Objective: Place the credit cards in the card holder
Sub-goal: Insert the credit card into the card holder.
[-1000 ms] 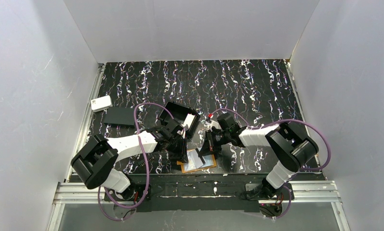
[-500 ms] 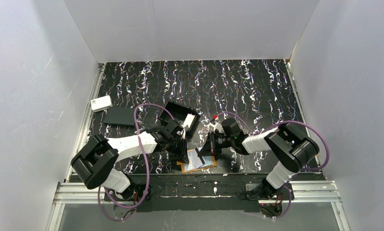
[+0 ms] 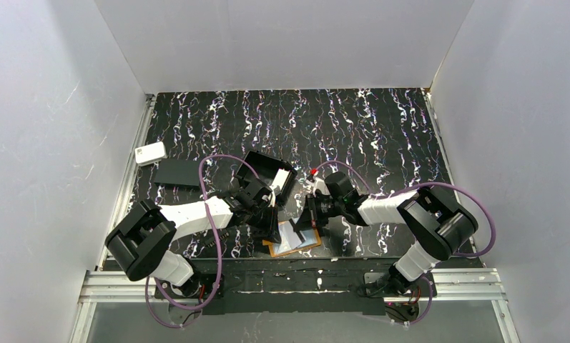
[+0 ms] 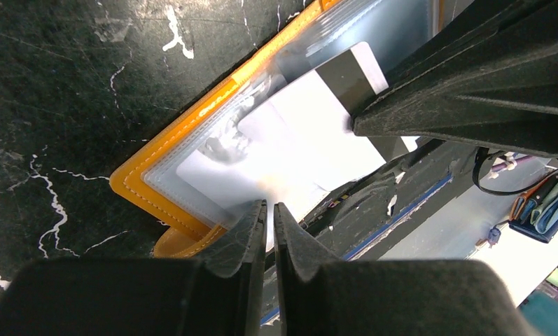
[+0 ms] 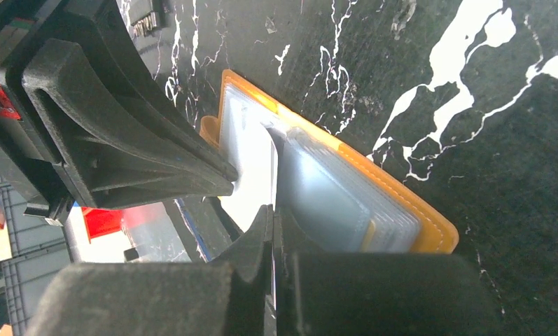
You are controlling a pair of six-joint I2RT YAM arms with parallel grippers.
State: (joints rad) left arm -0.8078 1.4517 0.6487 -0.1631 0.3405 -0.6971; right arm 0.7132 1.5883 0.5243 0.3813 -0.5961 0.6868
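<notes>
left gripper (image 3: 270, 229) low over desk's (image 3: 353, 128) near edge, jaws almost together at open card holder's (image 4: 186, 138) edge, grip on anything unclear, white credit card (image 4: 311, 133) lying partly inside holder, right gripper (image 3: 301, 226) just beside, jaws together, tips touching card

One card holder (image 5: 332, 203), one card (image 4: 311, 133) on it, one black tray (image 3: 257, 161), one white box (image 3: 150, 153), one black rectangle (image 3: 178, 173)

Card holder (image 3: 297, 244) lies between left tool (image 3: 270, 227) and right tool (image 3: 307, 222), a credit card (image 4: 311, 133) on it, tray (image 3: 256, 161) behind
</notes>
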